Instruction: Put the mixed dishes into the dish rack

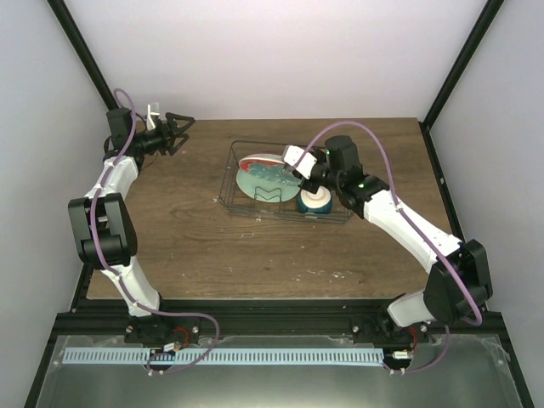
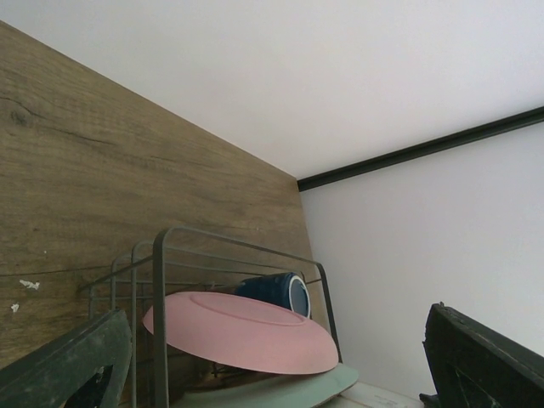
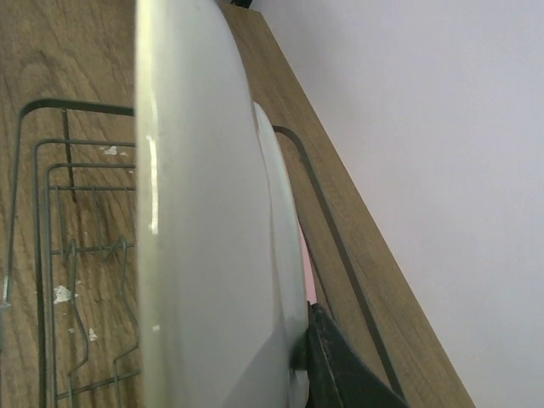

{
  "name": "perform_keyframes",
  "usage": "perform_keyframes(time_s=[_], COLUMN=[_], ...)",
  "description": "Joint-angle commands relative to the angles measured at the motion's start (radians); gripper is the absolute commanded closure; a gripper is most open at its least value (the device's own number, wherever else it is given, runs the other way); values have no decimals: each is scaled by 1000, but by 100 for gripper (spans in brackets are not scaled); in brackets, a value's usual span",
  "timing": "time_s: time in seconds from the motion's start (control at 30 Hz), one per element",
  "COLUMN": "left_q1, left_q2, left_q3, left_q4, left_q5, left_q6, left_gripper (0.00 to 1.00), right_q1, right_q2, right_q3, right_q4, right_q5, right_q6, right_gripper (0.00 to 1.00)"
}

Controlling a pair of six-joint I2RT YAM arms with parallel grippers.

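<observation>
Right gripper (image 1: 304,170) clamps a plate in the dish rack (image 1: 228,183)
Its jaws are pinched tight on the rim of a pale-backed plate (image 3: 195,238) standing on edge, elbow bent over the rack. The left gripper (image 1: 177,129) has its jaws spread wide and empty, arm stretched over the table's (image 1: 195,246) far-left corner. The pink plate (image 2: 246,331) and dark blue mug (image 2: 272,289) sit in the rack

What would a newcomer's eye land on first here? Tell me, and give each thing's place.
The right hand, shut on a plate whose pale underside fills the right wrist view, hangs over the wire dish rack at the table's far middle. In the rack sit a pink plate and a dark blue mug. The left hand gapes open and empty at the far left corner.
</observation>
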Motion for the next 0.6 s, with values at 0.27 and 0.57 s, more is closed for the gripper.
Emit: perform_keyframes(time_s=[0.27,0.57], left_q1=[0,1], left_q2=[26,29], left_q3=[-3,-2], left_q4=[45,52], left_q5=[8,13], left_q6=[-18,-22], left_gripper=[5,5], right_q1=[34,104], right_q2=[-52,-47], right_q3=[76,56], right_q4=[99,39], right_q5=[-84,-34], right_q6=[19,-2], right_gripper=[99,99])
